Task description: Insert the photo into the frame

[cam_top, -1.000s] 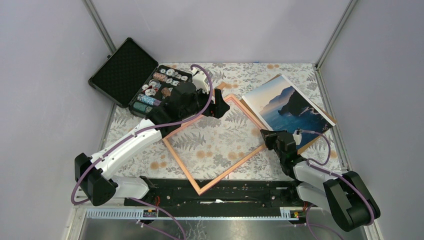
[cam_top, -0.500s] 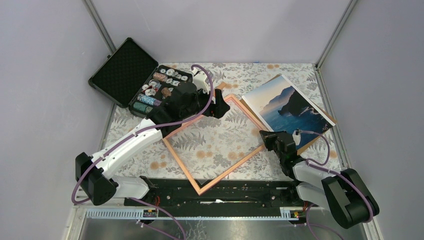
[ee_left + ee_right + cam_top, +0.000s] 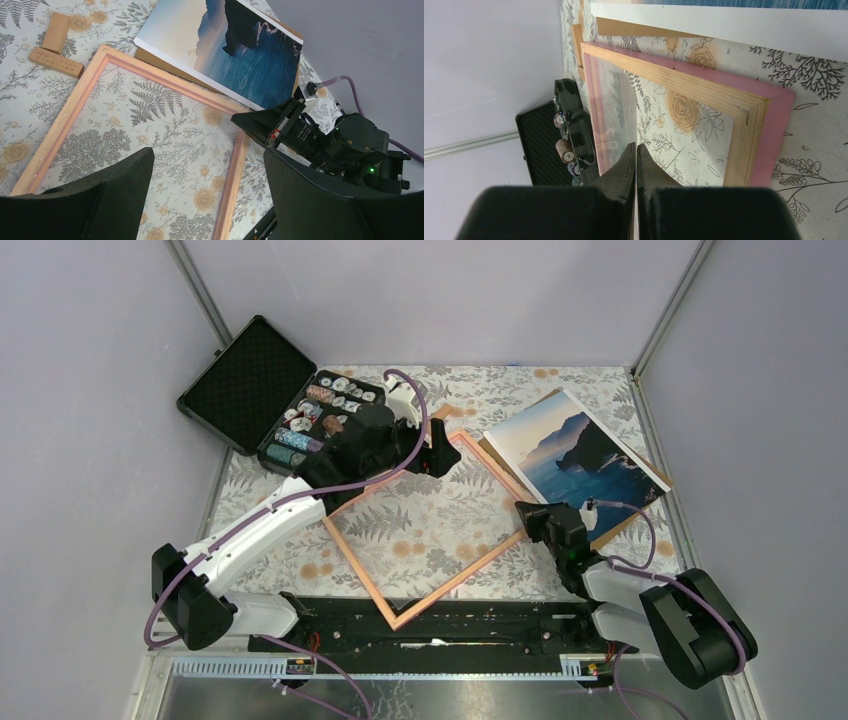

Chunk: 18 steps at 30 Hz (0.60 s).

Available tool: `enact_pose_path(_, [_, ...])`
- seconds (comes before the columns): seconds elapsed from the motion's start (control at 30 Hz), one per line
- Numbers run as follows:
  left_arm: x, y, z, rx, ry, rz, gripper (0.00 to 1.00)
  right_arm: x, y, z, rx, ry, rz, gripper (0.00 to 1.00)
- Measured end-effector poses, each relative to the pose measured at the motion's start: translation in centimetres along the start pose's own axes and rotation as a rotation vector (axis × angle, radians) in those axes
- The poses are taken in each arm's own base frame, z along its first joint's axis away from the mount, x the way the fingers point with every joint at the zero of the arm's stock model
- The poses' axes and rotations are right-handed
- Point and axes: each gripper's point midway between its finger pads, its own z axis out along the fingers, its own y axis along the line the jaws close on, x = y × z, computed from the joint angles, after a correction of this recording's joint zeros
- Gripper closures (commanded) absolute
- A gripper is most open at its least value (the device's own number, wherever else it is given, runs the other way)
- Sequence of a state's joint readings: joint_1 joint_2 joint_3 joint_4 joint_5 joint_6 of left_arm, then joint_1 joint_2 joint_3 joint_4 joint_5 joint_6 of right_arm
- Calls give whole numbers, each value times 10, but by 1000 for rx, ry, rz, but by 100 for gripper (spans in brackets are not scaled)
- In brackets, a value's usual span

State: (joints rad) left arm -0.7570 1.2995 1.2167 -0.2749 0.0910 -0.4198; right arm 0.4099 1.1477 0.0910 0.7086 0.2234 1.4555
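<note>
The right tool (image 3: 635, 147), fingers pressed together, sits at the frame's (image 3: 704, 95) right corner; any grip is unclear. The left tool (image 3: 205, 165) gapes empty above the far corner. The frame's long axis runs near-left to far-right. The photo (image 3: 575, 450) lies face-up just beside it, near corner hidden.

The left arm (image 3: 250, 530) has smooth white link shells between bulky black joint housings. The right arm (image 3: 615, 585) shows the same black housings with a pale grey-white link. A purple cable (image 3: 423, 420) loops along each arm. The left hand (image 3: 206, 165) has two broad, matte black fingers (image 3: 320, 200) with rounded edges. The right hand (image 3: 635, 150) has black fingers tapering to thin tips. Its body bears a small red-and-white mark (image 3: 276, 134) and a green light (image 3: 371, 170).
</note>
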Motion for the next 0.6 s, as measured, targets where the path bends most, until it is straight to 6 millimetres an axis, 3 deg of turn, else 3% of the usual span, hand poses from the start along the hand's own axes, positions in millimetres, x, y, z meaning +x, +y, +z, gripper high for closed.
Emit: enact_pose_path(0.6, [0, 1, 1, 6, 6, -19, 15, 6, -2, -9, 1, -27, -32, 100])
